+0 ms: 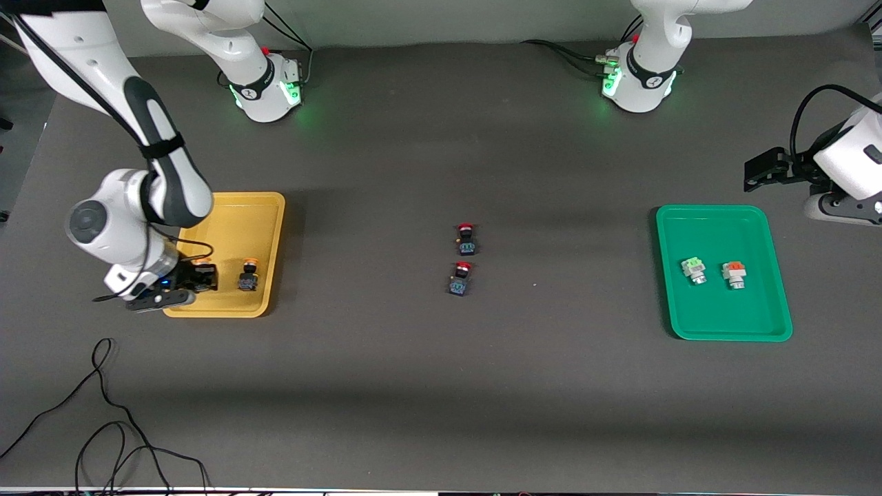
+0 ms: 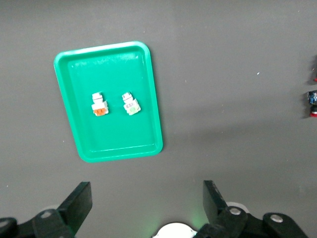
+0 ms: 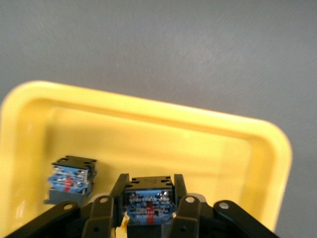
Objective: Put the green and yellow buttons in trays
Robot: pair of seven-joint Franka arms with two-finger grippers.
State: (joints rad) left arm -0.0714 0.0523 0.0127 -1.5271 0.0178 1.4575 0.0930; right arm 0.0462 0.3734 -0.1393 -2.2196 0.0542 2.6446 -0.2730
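My right gripper (image 1: 198, 277) is low in the yellow tray (image 1: 238, 220), at its end nearer the front camera. It is shut on a yellow-capped button (image 1: 202, 270) with a black-blue body, which also shows in the right wrist view (image 3: 147, 201). A second yellow-capped button (image 1: 249, 274) stands beside it in that tray (image 3: 198, 134) and shows in the right wrist view (image 3: 71, 178). The green tray (image 1: 723, 324) holds a whitish button with a green block (image 1: 694, 269) and one with an orange block (image 1: 734, 274). My left gripper (image 2: 146, 201) is open and empty, waiting up by the left arm's end of the table (image 1: 765, 169).
Two red-capped buttons (image 1: 466, 239) (image 1: 460, 278) lie mid-table, one nearer the front camera than the other. Loose black cables (image 1: 103, 413) lie on the table near the front edge at the right arm's end. The left wrist view shows the green tray (image 2: 114, 139) from above.
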